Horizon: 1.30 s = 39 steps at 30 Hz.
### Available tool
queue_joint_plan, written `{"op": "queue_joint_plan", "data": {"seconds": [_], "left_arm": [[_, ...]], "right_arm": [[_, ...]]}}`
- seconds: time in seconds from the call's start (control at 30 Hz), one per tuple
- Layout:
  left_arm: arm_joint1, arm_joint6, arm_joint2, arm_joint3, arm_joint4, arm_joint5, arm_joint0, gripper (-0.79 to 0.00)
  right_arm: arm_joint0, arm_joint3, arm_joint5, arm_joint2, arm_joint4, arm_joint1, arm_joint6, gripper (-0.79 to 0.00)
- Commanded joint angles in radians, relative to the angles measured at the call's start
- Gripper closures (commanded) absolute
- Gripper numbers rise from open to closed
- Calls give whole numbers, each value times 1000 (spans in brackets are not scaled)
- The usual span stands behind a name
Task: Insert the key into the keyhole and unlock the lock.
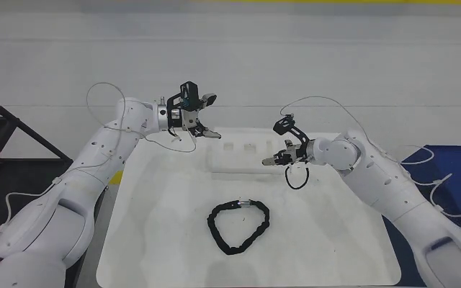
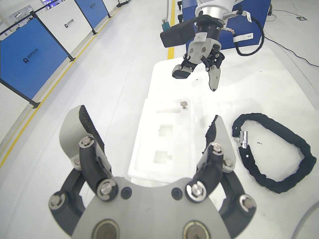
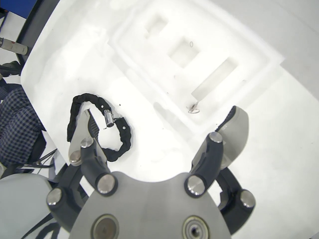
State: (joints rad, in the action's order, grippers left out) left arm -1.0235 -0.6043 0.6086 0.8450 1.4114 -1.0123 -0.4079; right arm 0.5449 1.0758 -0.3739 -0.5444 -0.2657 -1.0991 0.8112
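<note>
The left gripper (image 2: pixel 149 123) and right gripper (image 3: pixel 159 115) hover with jaws spread, holding nothing. The key (image 2: pixel 184 103) sits on the foam tray (image 2: pixel 147 135) by the desk's (image 1: pixel 158 252) far edge. The chain lock (image 1: pixel 238 225) lies mid-desk. An off-centre pinch could tip the small key into 1 of the tray's 3 recesses (image 2: pixel 165 130).

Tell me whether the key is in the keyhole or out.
Out. The key lies on the foam tray beside a recess, apart from the chain lock on the table.
</note>
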Motion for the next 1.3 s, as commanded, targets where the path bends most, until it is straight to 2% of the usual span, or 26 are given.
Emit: {"op": "queue_joint_plan", "data": {"seconds": [0.0,0.13,0.33,0.57,0.7,1.27], "left_arm": [[0,0,0,0,0,0,0,-785],[0,0,0,0,0,0,0,-785],[0,0,0,0,0,0,0,-785],[0,0,0,0,0,0,0,-785],[0,0,0,0,0,0,0,-785],[0,0,0,0,0,0,0,-785]], "right_arm": [[-13,-31,18,15,10,-17,19,-785],[-27,-106,55,39,32,-52,27,-785],[-59,-215,165,73,76,-108,117,-785],[-84,-317,169,93,86,-165,92,-785],[-108,-363,136,109,48,-193,69,-785],[-110,-367,132,110,45,-195,65,-785]]}}
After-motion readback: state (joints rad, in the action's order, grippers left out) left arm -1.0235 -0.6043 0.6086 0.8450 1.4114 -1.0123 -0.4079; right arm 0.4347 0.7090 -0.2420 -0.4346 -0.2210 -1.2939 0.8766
